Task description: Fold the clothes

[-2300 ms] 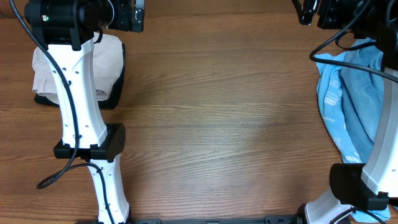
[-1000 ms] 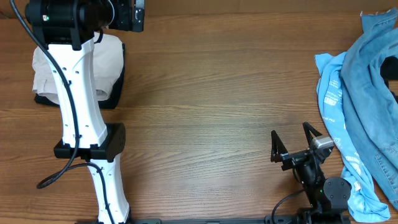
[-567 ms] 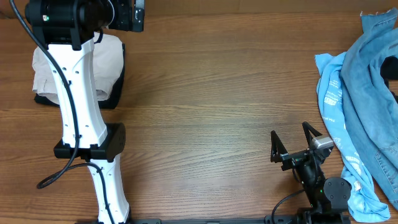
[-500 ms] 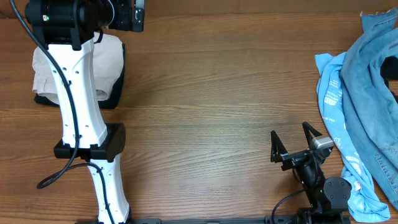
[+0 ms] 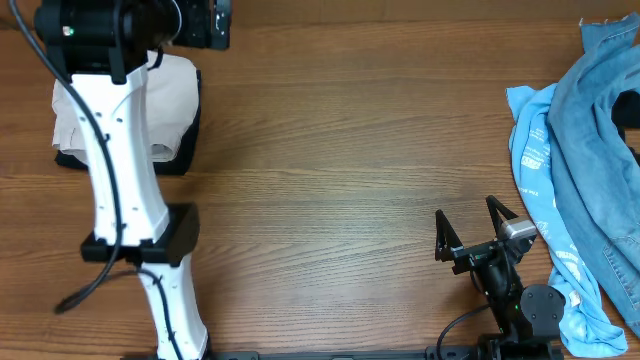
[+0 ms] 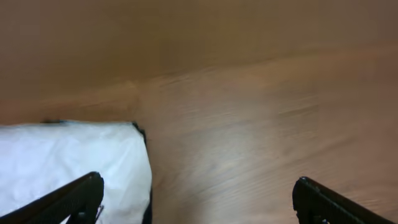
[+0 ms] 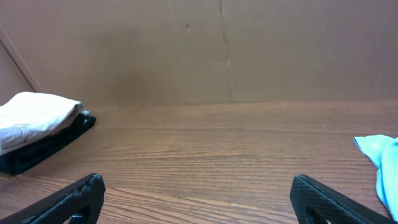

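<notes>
Folded beige shorts (image 5: 172, 92) lie on a folded black piece (image 5: 186, 152) at the table's far left, partly hidden by my left arm. They also show in the left wrist view (image 6: 68, 162) and the right wrist view (image 7: 34, 112). A blue denim piece (image 5: 600, 110) and a light-blue piece (image 5: 535, 160) lie crumpled at the right edge. My left gripper (image 6: 199, 202) is open and empty above the table, beside the stack's right edge. My right gripper (image 5: 470, 232) is open and empty, low near the front edge, left of the light-blue piece.
The wooden table (image 5: 350, 170) spreads between the stack and the blue pile. A brown wall (image 7: 224, 43) stands behind the table. My left arm's white link (image 5: 120, 150) crosses the stack. The right arm's base (image 5: 540, 310) sits against the light-blue piece.
My right arm has come from the far right corner down to the front edge, uncovering the denim piece. In the last second it is still. My left arm has shifted slightly.
</notes>
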Tool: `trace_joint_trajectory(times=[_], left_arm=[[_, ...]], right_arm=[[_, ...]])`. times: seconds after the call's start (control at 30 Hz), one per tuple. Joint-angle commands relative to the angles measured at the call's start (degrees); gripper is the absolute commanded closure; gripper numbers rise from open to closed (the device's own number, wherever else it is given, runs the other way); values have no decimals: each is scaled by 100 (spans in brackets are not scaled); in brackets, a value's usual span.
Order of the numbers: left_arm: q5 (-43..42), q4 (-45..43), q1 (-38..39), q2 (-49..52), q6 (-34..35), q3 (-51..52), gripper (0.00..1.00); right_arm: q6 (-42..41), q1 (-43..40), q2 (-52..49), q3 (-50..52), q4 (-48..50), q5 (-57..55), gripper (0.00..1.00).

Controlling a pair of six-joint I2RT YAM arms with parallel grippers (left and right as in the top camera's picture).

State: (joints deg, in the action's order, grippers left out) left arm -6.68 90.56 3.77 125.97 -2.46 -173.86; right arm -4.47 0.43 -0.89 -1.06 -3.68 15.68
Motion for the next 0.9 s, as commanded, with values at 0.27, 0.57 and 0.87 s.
trace_joint_trajectory(times=[0.27,0.57,0.87], left_arm=[[-46,-3799,-85,-4616,-763,7305,0],[-789,-5934,-911,-8255,-743,12316,0],[-798,-7757,-911,-11127,-713,15322,0]], right_arm=[[-22,24,72,61,42,26,0],[-22,26,72,61,42,26,0],[-22,24,72,61,42,26,0]])
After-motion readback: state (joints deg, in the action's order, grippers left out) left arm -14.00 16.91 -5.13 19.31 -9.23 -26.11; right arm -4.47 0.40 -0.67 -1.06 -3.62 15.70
